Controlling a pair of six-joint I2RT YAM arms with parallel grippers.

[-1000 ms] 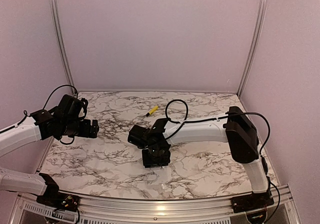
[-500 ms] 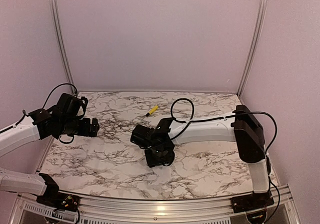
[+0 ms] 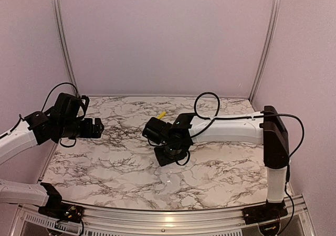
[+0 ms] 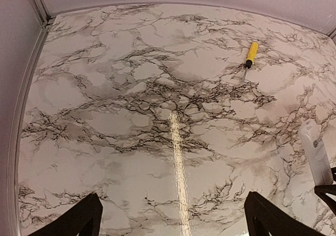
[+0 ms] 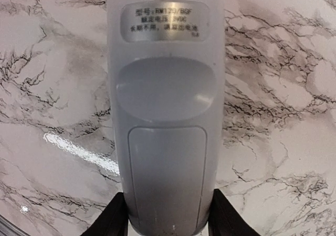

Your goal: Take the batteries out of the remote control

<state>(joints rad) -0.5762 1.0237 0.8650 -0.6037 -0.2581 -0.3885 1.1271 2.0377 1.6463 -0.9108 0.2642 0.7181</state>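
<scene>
The white remote control [image 5: 165, 115] is gripped at its lower end between the black fingers of my right gripper [image 5: 167, 221], over the marble table near its middle [image 3: 169, 154]. Its back faces the camera, with a silver label and a closed battery cover [image 5: 167, 178]. The remote also shows at the right edge of the left wrist view [image 4: 316, 153]. The batteries are hidden. My left gripper [image 4: 173, 223] is open and empty above the table's left side [image 3: 97, 126], well apart from the remote.
A yellow-handled screwdriver [image 3: 161, 114] lies on the table behind the right gripper and also shows in the left wrist view [image 4: 252, 53]. Metal posts and pale walls enclose the table [image 3: 105, 167]. A black cable [image 3: 207, 104] loops over the right arm.
My right arm has drawn back and to the right with the remote in its grip, its elbow rising. The left gripper has barely moved.
</scene>
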